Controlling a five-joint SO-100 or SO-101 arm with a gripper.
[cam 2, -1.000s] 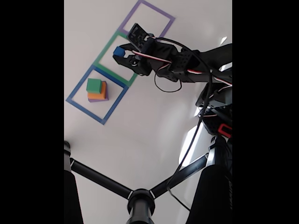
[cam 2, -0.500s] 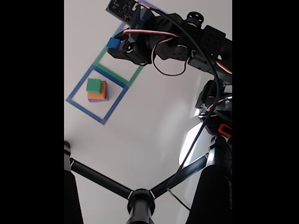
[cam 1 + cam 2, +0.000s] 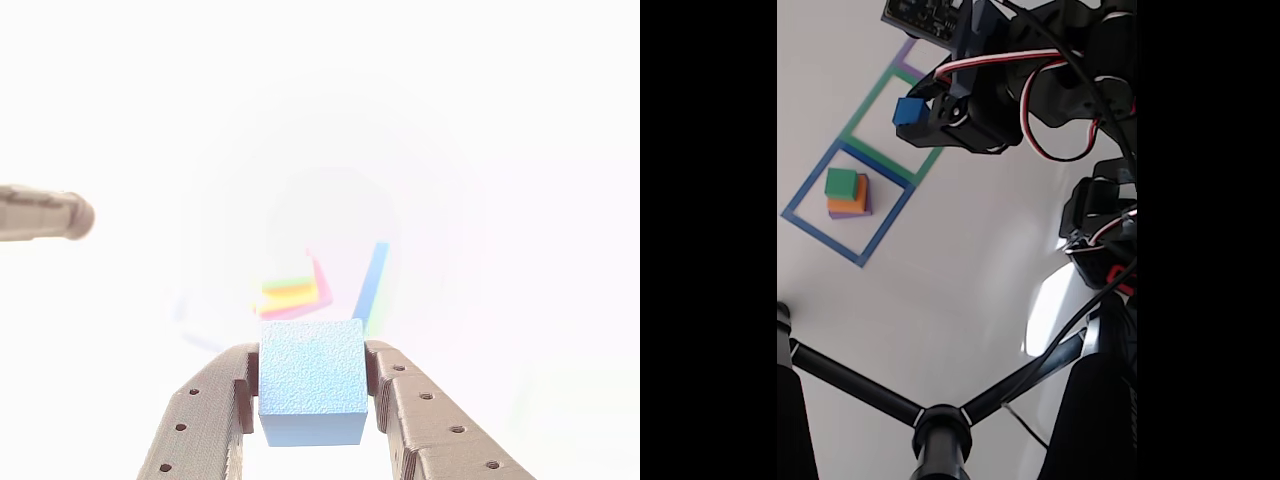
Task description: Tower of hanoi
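Well, kept the gripper squeezed tight on the little blue cube, with one finger pressed on each side of it. Carried the cube high in the air, not touching the table at all. Drifted it first toward 11 o'clock in the fixed view, then swung it back a little toward 4 o'clock, with the arm looming bigger and closer to the camera than a second before. Ended up with the cube hanging over the green tape square, as far as could be told from that angle. Left the stack alone the whole time: green block on top, orange under it, purple at the bottom, all sitting inside the blue tape square, at about 8 o'clock from the cube. Saw the same stack, very pale and washed out, just past the cube at 12 o'clock in the other view. Probably meant a turn toward the stack, with the small cube aimed to go on top of the green block. Not put down yet, so that last step was still to do.
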